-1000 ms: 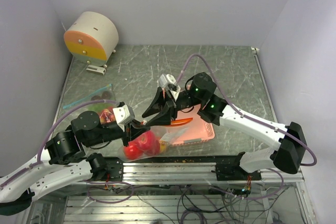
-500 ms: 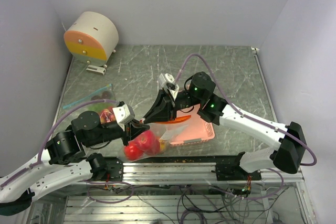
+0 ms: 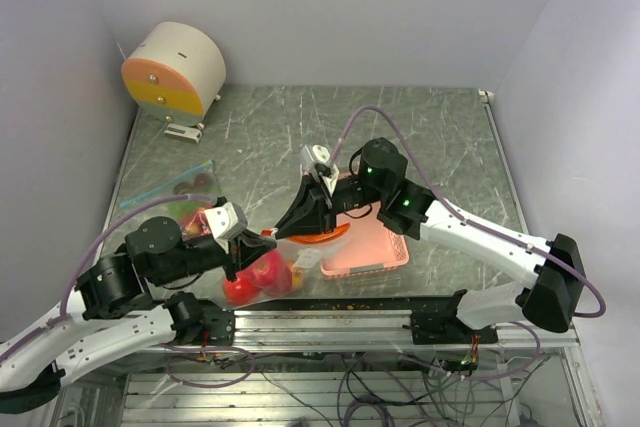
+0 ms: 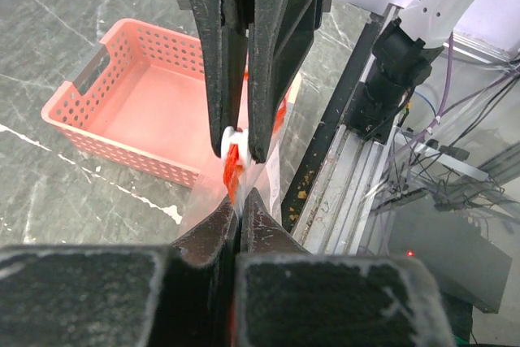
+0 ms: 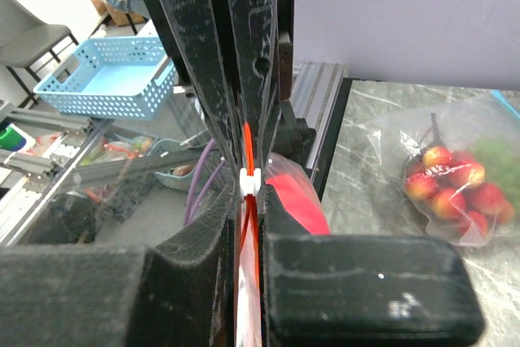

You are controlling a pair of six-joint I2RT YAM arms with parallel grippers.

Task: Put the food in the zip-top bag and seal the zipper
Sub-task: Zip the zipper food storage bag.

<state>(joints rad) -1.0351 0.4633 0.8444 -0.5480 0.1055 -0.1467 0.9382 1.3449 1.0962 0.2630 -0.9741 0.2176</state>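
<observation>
The clear zip-top bag (image 3: 268,269) hangs between my two grippers with red ball-like food (image 3: 243,289) inside. My left gripper (image 3: 250,247) is shut on one end of its orange zipper strip (image 4: 231,170). My right gripper (image 3: 297,222) faces it, shut on the same strip. The white slider (image 5: 250,180) sits at the tips of the right gripper (image 5: 253,201). In the left wrist view the slider (image 4: 231,142) shows just beyond the tips of the left gripper (image 4: 241,201). Red food (image 5: 294,201) bulges below the strip.
A pink perforated tray (image 3: 372,245) lies right of the bag, under the right wrist. A second bag with small red and green fruit (image 3: 192,209) lies at the left. A round beige and orange device (image 3: 175,67) stands at the far left corner. The metal rail (image 3: 330,319) runs along the near edge.
My right gripper has closed from open onto the zipper strip. The left arm and the bag have shifted slightly left and toward the near edge.
</observation>
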